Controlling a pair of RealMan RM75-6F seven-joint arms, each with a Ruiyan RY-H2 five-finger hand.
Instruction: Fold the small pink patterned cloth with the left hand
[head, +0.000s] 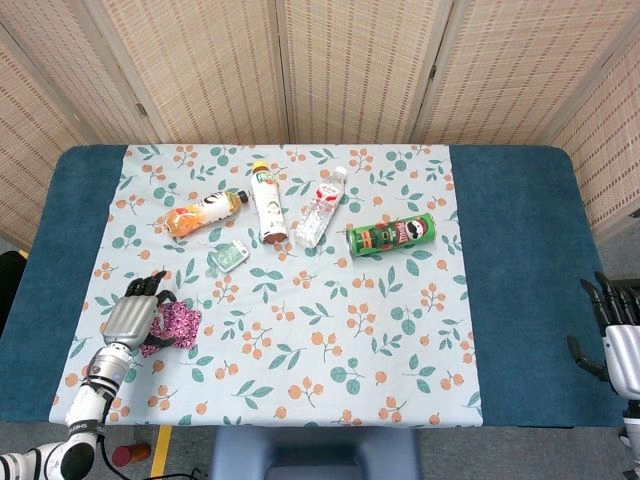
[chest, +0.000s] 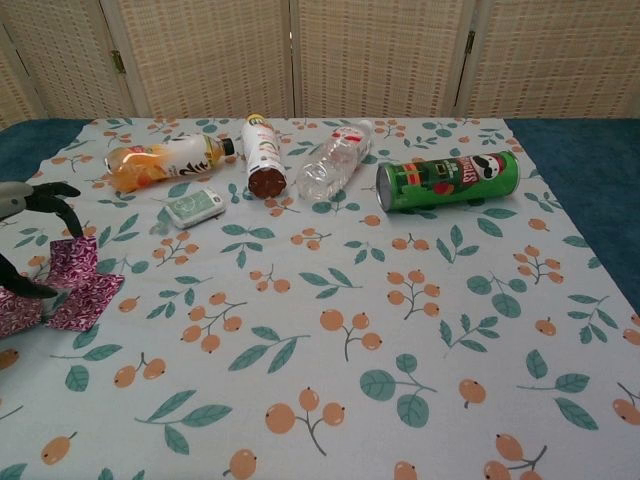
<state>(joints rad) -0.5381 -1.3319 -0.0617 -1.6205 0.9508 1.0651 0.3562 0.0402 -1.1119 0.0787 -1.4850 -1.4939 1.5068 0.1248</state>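
Lying bunched near the tablecloth's (head: 330, 330) left edge, pink cloth (head: 172, 325) under left hand's (head: 128, 315) fingers, which pinch its fold | small card box (head: 231, 256) beyond, bottles and green can (head: 392, 236) further | right hand (head: 620, 345) off the table's right edge, fingers apart, holding nothing

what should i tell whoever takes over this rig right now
Left hand grips the pink cloth near the table's left front, its right part lifted and bunched toward the hand. Right hand hangs open off the right edge of the table, holding nothing. Done: cloth grasped, fold begun. Left: lay the lifted part flat over the rest, then release. The bottles and green can at the back are not involved.
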